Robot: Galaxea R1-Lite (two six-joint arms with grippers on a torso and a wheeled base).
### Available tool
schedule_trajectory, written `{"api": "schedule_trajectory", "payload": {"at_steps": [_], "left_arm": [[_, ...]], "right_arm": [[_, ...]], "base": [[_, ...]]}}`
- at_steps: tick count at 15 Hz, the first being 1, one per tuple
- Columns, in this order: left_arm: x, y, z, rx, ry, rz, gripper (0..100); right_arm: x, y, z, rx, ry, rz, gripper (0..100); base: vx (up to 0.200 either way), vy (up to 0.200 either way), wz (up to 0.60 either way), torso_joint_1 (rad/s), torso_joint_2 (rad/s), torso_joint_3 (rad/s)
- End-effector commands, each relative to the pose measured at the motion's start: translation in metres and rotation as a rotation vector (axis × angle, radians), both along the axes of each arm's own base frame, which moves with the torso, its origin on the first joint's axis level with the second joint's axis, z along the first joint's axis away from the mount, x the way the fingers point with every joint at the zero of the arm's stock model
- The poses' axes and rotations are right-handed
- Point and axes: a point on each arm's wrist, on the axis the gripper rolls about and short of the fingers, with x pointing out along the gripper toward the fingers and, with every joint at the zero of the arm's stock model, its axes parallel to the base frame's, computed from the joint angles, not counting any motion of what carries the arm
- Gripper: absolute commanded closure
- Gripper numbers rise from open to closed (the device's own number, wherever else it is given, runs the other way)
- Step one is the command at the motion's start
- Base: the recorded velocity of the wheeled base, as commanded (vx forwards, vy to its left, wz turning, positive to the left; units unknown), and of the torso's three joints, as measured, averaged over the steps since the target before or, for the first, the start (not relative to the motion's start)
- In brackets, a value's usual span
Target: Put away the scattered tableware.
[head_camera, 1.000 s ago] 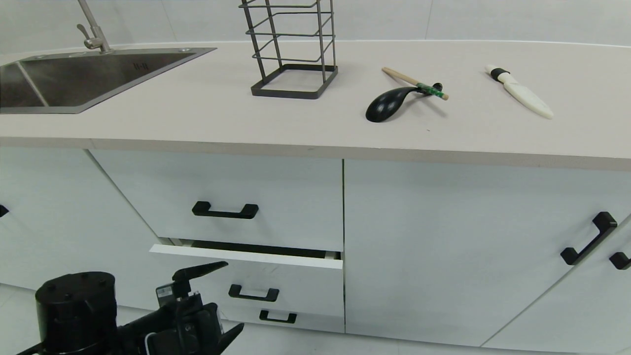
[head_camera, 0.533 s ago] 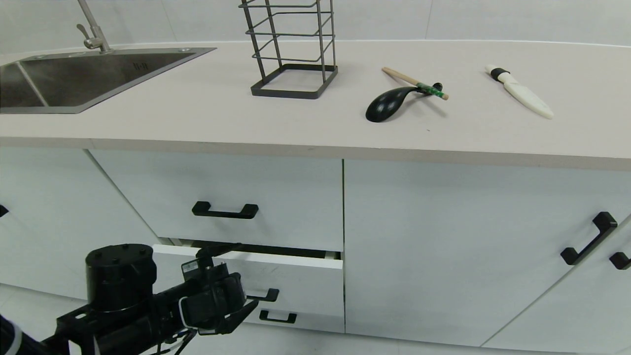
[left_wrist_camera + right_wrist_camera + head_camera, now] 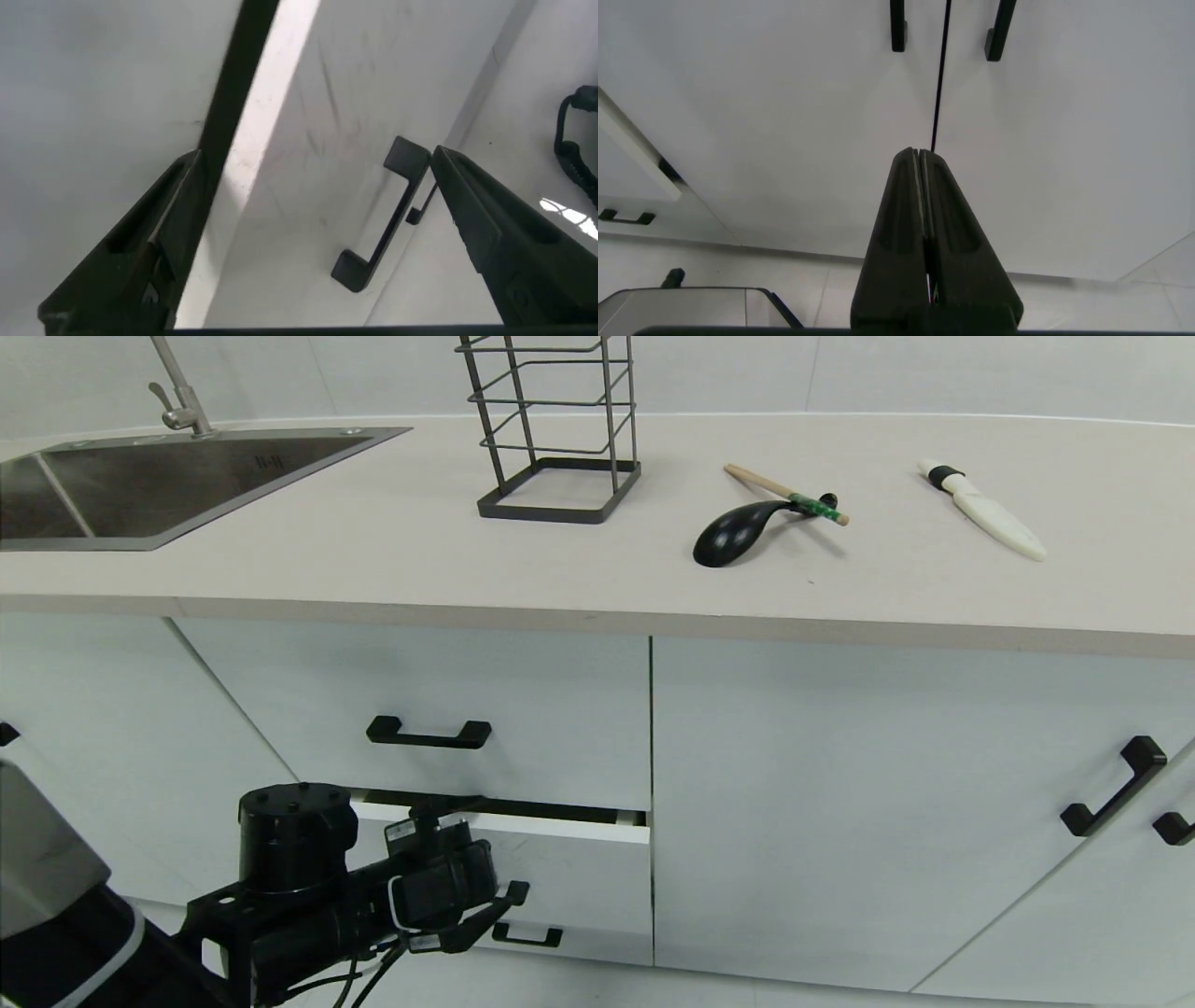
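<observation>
Tableware lies scattered on the countertop (image 3: pixel 373 560), right of centre. The black spoon (image 3: pixel 728 537) rests bowl-near, with its handle pointing far and right. The chopstick (image 3: pixel 786 495) lies across the end of that handle, touching it. The white knife (image 3: pixel 985 511) lies well apart, farther right, with its black-banded end toward the far side. A wire rack (image 3: pixel 558 429) stands upright left of the spoon, and the sink (image 3: pixel 140 476) occupies the far left corner.

Below the countertop, the upper drawer (image 3: pixel 420 691) is closed. The middle drawer (image 3: pixel 560 868) beneath it stands slightly pulled out (a dark gap shows along its top edge).

The left gripper (image 3: pixel 476 854) sits at the front of the middle drawer with its fingers spread wide. One finger is up at the drawer's top edge, the other down near the handle. In the left wrist view the drawer handle (image 3: pixel 378 215) lies between the two fingers (image 3: pixel 140 252), closer to one of them. Contact with the handle cannot be determined.

The right gripper (image 3: pixel 922 163) has its fingers pressed together, holding nothing. It faces a white cabinet front (image 3: pixel 785 112) with a door seam and two black handles.
</observation>
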Motion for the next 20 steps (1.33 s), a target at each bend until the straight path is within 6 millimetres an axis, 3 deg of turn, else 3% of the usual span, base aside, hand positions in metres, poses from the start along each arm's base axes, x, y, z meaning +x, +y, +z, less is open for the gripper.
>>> {"api": "schedule_trajectory", "payload": {"at_steps": [1, 5, 11, 14, 20], "left_arm": [[0.004, -0.001, -0.007, 0.007, 0.014, 0.004, 0], [-0.008, 0.003, -0.015, 0.023, 0.064, 0.001, 0], [-0.087, 0.013, 0.004, 0.021, 0.062, -0.082, 0], [-0.108, 0.017, 0.020, 0.016, 0.032, -0.102, 0], [-0.115, 0.019, 0.022, 0.016, 0.044, -0.111, 0]], "right_arm": [[0.000, 0.000, 0.000, 0.000, 0.001, -0.001, 100], [0.000, 0.000, 0.000, 0.000, 0.001, -0.001, 100], [0.000, 0.000, 0.000, 0.000, 0.001, -0.001, 100], [0.000, 0.000, 0.000, 0.000, 0.001, -0.001, 100], [0.000, 0.000, 0.000, 0.001, 0.001, -0.001, 100]], "base": [[0.000, 0.000, 0.00, 0.000, 0.00, 0.000], [0.000, 0.000, 0.00, 0.000, 0.00, 0.000], [0.000, 0.000, 0.00, 0.000, 0.00, 0.000], [0.000, 0.000, 0.00, 0.000, 0.00, 0.000], [0.000, 0.000, 0.00, 0.000, 0.00, 0.000]]}}
